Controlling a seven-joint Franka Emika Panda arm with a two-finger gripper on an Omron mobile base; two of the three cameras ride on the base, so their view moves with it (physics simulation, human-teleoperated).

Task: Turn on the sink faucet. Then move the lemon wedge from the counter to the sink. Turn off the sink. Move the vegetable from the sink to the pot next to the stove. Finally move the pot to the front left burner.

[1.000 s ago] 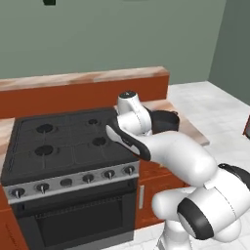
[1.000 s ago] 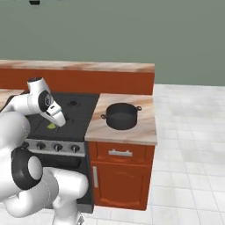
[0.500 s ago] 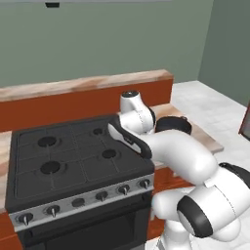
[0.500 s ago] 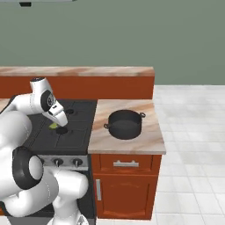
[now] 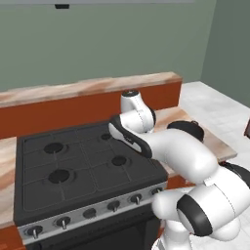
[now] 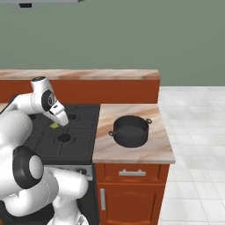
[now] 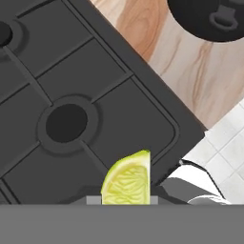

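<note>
1. Simulated kitchen, mid-task: lemon wedge [image 7: 127, 178] carried above the stove [image 5: 78, 171], clenched in the pincer [image 7: 127, 200] at the bottom of the hand view; seen from the right base view as a small yellow-green speck [image 6: 54, 125] under the hand.
2. Pot [image 6: 129, 130] standing on the table [image 6: 132, 151] just right of the cooktop, dark and apparently with nothing yet inside; its rim and one handle visible at the top of the hand view.
3. Judged done: faucet steps and rinsing at the sink, given the wedge already in hand and far from any basin.
4. Judged in progress: transfer of the wedge to the pot, arm reaching over the burners, pot off to its right.
5. Left to do: carrying across the stove's edge, release over the pot, then lifting the pot onto the front left burner [image 5: 59, 176], bare for now.
</note>
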